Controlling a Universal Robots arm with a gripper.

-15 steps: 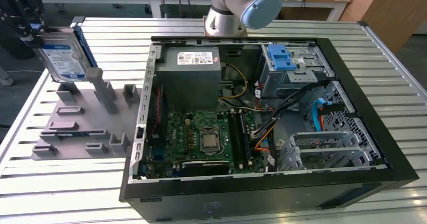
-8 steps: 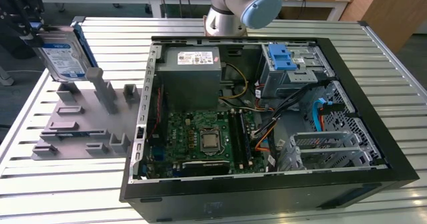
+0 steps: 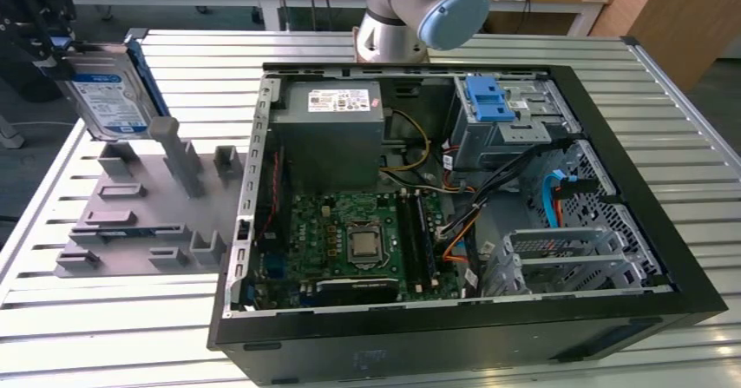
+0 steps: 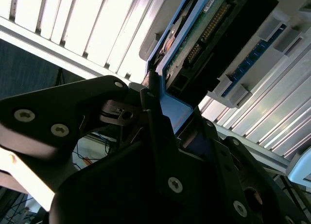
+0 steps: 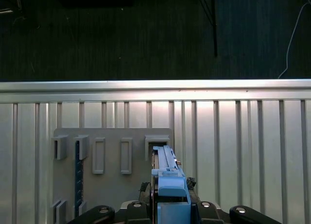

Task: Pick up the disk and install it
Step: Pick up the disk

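Note:
The disk (image 3: 113,100) is a silver-grey drive with a white-and-blue label and a blue frame. It stands on edge over the far corner of the grey holder plate (image 3: 134,223), on the exterior view's left. My gripper (image 3: 55,56) is shut on its upper end. In the first wrist view the disk (image 5: 166,173) is edge-on between the black fingers (image 5: 206,209), above a slot in the plate (image 5: 116,136). Its circuit-board underside (image 4: 204,37) faces the second wrist view. I cannot tell whether its lower edge touches the plate.
An open black computer case (image 3: 626,232) lies on the slatted metal table (image 3: 104,336), on the exterior view's right of the plate. Inside it are a motherboard (image 3: 359,240), a grey power supply box (image 3: 336,132) and a metal drive cage with a blue latch (image 3: 491,100). The arm's base (image 3: 405,15) stands behind the case.

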